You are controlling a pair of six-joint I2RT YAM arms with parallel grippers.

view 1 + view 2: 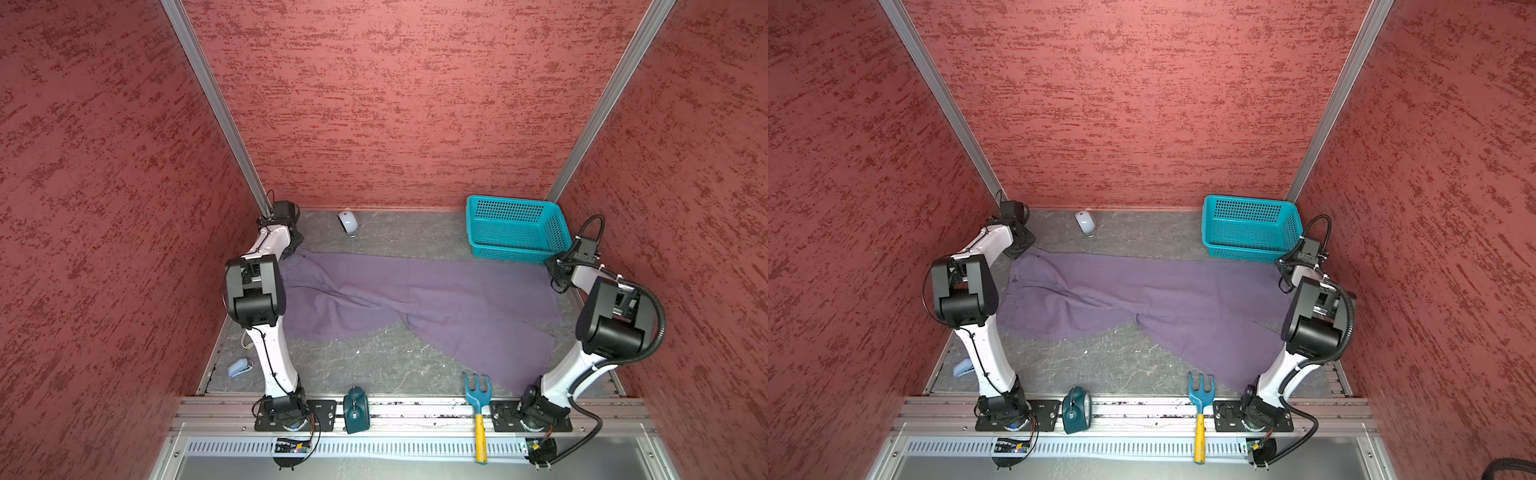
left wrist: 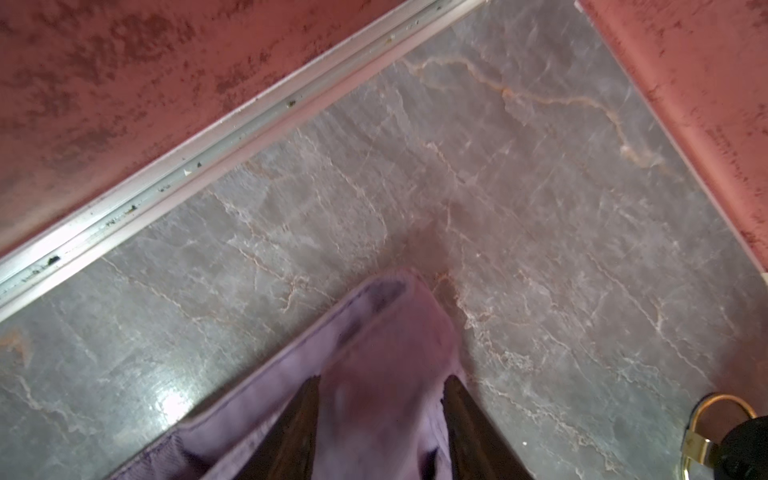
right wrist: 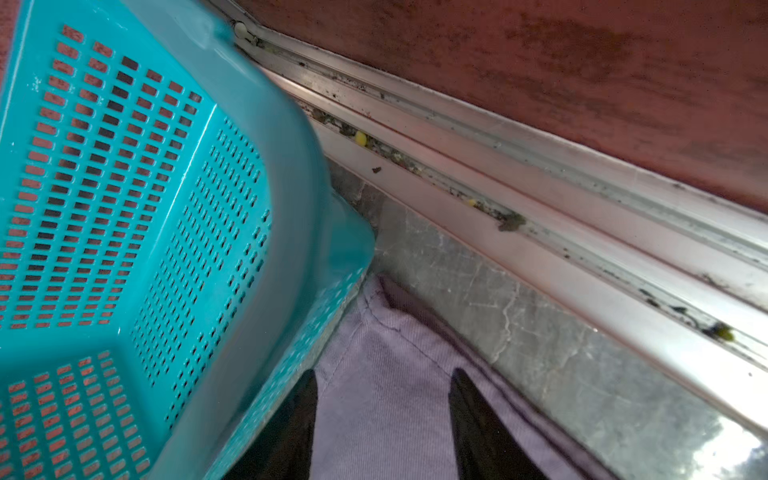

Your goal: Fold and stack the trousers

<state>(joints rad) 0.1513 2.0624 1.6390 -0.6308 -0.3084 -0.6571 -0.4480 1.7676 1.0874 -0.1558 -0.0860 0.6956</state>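
Observation:
The purple-grey trousers [image 1: 415, 299] [image 1: 1163, 299] lie spread across the grey tabletop, one leg end near the front right. My left gripper [image 1: 293, 245] [image 1: 1019, 245] is at their back-left corner. In the left wrist view it [image 2: 384, 380] is open, and a hemmed corner of the trousers [image 2: 374, 324] lies blurred between its fingers. My right gripper [image 1: 559, 272] [image 1: 1285, 272] is at the back-right corner beside the teal basket [image 1: 511, 237] [image 1: 1250, 237]. It [image 3: 383, 372] is open over a flat stitched corner of the trousers [image 3: 386, 399].
The basket wall [image 3: 104, 187] is close beside one right finger. A white thing with a gold metal loop sits at the back. A pale blue stapler [image 1: 240, 368] lies front left. A teal clock-like thing [image 1: 356, 409] and a blue garden fork with a yellow handle [image 1: 478, 407] lie on the front rail. Red walls enclose three sides.

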